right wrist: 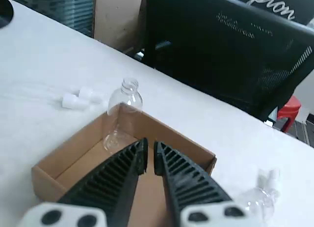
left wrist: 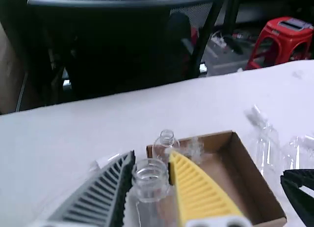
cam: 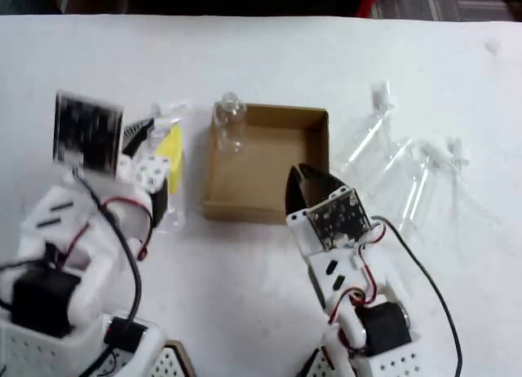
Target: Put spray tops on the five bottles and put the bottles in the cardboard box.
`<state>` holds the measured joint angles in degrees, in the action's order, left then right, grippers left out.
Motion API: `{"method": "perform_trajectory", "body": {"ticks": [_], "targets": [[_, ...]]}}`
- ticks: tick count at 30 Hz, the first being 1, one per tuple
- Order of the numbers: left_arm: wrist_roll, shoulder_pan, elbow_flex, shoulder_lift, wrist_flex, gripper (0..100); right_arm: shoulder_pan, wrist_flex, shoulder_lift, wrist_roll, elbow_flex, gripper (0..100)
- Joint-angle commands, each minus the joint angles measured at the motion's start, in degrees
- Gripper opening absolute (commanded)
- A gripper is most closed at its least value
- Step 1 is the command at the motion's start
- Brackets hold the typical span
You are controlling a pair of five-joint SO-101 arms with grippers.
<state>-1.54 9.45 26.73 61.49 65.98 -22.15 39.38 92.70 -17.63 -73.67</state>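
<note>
Gripping an uncapped clear bottle [left wrist: 147, 185] close under its neck, the left gripper [left wrist: 150, 158] is clenched just left of the cardboard box [cam: 245, 207]. The right gripper [right wrist: 150, 147] hangs over the box's near right edge, its black fingers drawn to a narrow slit with nothing between them. A second open-necked bottle [cam: 229, 122] stands upright in the box's far left corner. Loose white spray tops [right wrist: 78, 97] lie on the table [cam: 245, 59] beyond that corner. Several capped bottles [cam: 383, 136] lie right of the box.
</note>
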Motion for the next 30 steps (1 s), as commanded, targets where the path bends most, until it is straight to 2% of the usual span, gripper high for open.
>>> {"method": "perform_trajectory", "body": {"ticks": [1, 5, 10, 13, 19, 22, 26, 30], "targets": [[0.88, 2.59, 13.27, 10.51, -15.74, 2, -7.52, 3.30, 0.31, -0.62, 9.58, 1.5], [0.70, 2.86, 16.97, 11.21, -24.70, 2, -18.95, 9.36, 0.31, -0.70, 13.54, 1.5], [-4.48, 2.86, 16.97, 8.48, -26.29, 2, -30.11, 12.79, 0.31, -0.70, 13.71, 1.5], [-9.49, 6.55, 18.55, 8.22, -25.76, 3, -33.10, 12.62, 0.31, -0.70, 12.92, 1.5], [-9.85, 13.76, 19.43, 8.31, -25.76, 3, -29.58, 9.36, 0.31, -0.62, 6.68, 1.5], [-9.85, 15.60, 19.69, 8.22, -25.49, 3, -23.96, 7.08, 0.31, -0.62, 4.40, 1.5], [-9.85, 17.63, 19.16, 8.22, -22.77, 3, -14.29, -1.10, 0.31, -0.44, 0.18, 1.5], [-9.76, 19.03, 19.25, 8.13, -22.59, 3, -9.36, -9.54, 0.31, -0.44, -5.71, 1.5]]}}
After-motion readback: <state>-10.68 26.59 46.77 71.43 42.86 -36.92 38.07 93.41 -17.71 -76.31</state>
